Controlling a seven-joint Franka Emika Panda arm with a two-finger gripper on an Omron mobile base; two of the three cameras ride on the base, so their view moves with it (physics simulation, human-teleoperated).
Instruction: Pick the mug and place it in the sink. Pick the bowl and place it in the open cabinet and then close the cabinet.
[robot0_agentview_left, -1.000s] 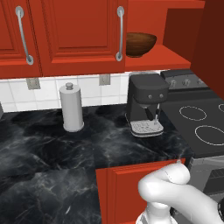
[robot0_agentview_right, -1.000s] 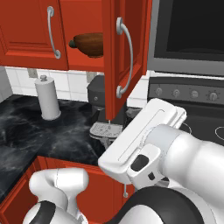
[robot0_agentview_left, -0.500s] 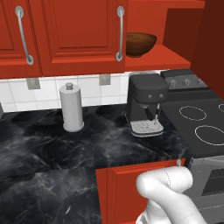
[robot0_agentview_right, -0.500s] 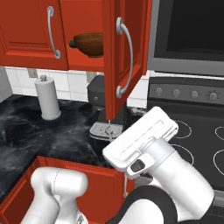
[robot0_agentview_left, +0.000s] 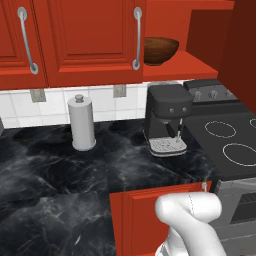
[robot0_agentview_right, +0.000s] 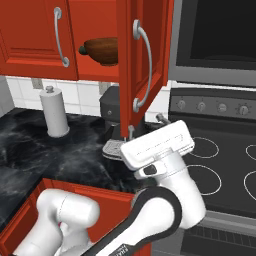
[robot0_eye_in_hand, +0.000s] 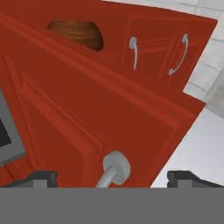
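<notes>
The hand has swung in toward the cabinet door (robot0_agentview_right: 145, 65); the gripper (robot0_eye_in_hand: 114, 176) is spread open short of the handle (robot0_eye_in_hand: 113, 168). The bowl (robot0_agentview_left: 160, 50) sits shelved — the rigid door should swing lightly if pushed at its handle edge.

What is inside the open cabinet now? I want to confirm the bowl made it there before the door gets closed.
The bowl sits upright on the cabinet shelf, with a dark green thing showing at its left side. In the right base view the open door covers the bowl's right side and the shelf beyond it.
</notes>
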